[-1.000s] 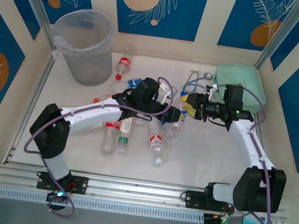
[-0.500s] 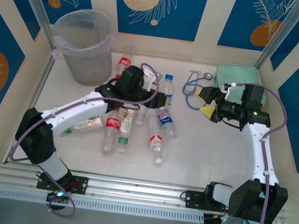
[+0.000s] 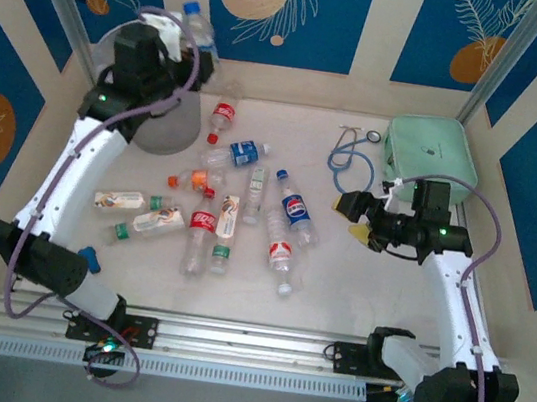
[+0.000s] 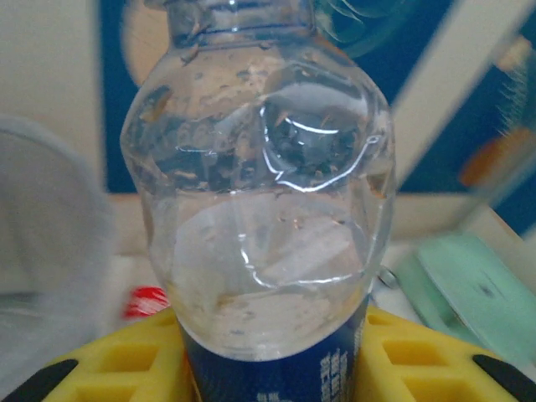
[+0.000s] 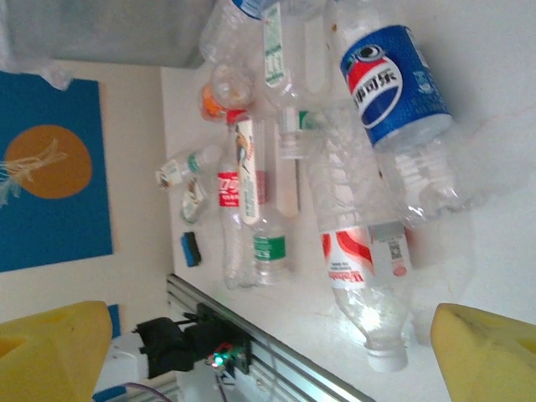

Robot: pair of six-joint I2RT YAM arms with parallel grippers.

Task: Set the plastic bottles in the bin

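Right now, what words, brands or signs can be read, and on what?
No word reads clearly.
Red, white and blue Pepsi-style globe: on the blue-label bottle; white print beside it blurred.
Red-and-white-label bottle: print too small.
Held bottle: white print on its blue label blurred, cut off.

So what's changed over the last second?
The left gripper closed on a blue-capped bottle and swung it up and to its left, and now holds it beside the bin. The right gripper opened and drew back toward its own side. The other bottles, the bin and the green case stayed put.
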